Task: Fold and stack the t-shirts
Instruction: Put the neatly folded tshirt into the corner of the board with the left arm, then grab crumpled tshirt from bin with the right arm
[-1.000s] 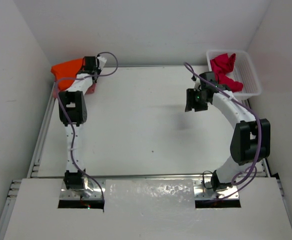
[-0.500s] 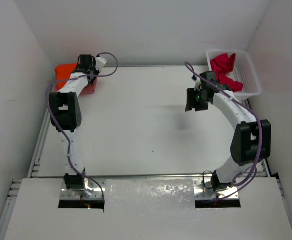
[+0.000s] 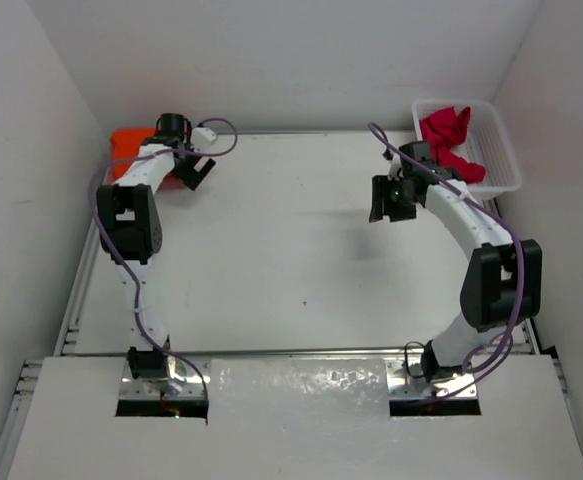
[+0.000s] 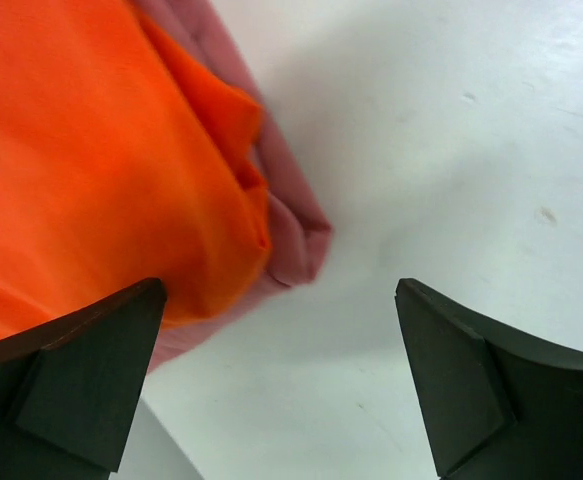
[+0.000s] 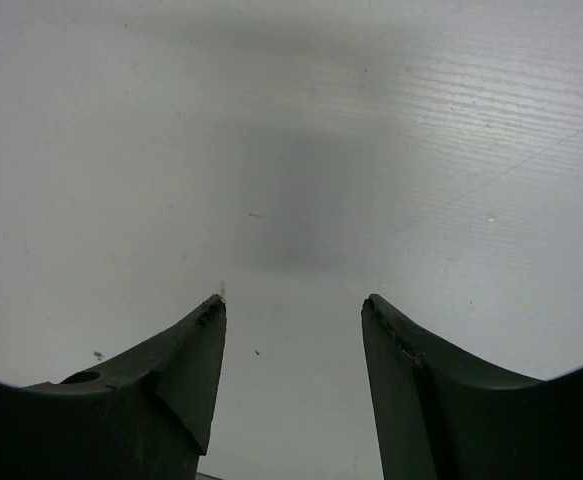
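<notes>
Beside the orange t-shirt (image 4: 91,160), the left claw (image 4: 279,292) gapes empty; right claw (image 5: 293,305) spread, empty.

Bright orange cloth t-shirt (image 4: 81,150): folded, lying flat at the far left corner of the white table (image 3: 271,250), stacked on the dusty salmon-pink cloth t-shirt (image 4: 293,235). Orange surface smooth, with one fold lip near its corner. The pink one is folded too; its rounded fold edges stick out from under the orange edge on the side toward the table's middle. Deep crimson red cloth t-shirt (image 3: 449,138): unfolded, bunched in a crumpled heap at the table's far right corner, inside the white plastic mesh basket (image 3: 506,160).
</notes>
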You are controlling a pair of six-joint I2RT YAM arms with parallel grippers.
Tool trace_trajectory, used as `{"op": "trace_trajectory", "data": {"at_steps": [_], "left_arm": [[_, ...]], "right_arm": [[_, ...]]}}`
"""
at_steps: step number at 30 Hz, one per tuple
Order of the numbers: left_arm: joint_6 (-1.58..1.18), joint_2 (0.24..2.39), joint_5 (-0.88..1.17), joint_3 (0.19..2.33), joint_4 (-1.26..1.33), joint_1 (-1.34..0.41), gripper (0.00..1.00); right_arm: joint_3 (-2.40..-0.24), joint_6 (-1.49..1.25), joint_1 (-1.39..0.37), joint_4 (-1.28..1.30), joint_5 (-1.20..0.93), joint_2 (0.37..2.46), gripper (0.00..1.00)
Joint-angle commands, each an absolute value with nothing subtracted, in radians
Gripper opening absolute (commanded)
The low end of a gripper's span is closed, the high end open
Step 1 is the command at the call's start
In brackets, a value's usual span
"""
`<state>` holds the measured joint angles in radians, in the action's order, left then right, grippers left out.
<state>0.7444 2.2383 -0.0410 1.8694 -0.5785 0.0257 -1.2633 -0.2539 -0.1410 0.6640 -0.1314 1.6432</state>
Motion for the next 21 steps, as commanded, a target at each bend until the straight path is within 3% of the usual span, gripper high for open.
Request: {"op": "trace_trajectory", "data": {"at_steps": [1, 5, 9, 14, 21], "left_arm": [[0.73, 2.165, 0.108, 1.979, -0.679, 0.06, 1.0], [0.565, 2.089, 0.285, 2.083, -0.664, 0.133, 1.0], [0.335, 2.04, 0.422, 2.131, -0.598, 0.286, 1.0], [0.369, 1.973, 0.336, 2.07, -0.669, 0.324, 0.99], [0.35, 1.87, 0.345, 1.939, -0.644, 0.314, 0.99]], "right_arm": [[-1.334, -0.262, -0.146, 0.655, -0.143, 1.608, 0.56], [-1.429, -0.281, -0.137, 0.684, -0.16, 1.637, 0.57], [-1.683, -0.344, -0.036, 0.748, -0.181, 1.725, 0.6], [-1.977, -0.426, 0.109, 0.792, -0.15, 1.954, 0.63], [-2.235, -0.667, 0.255, 0.528, -0.071, 2.288, 0.66]]}}
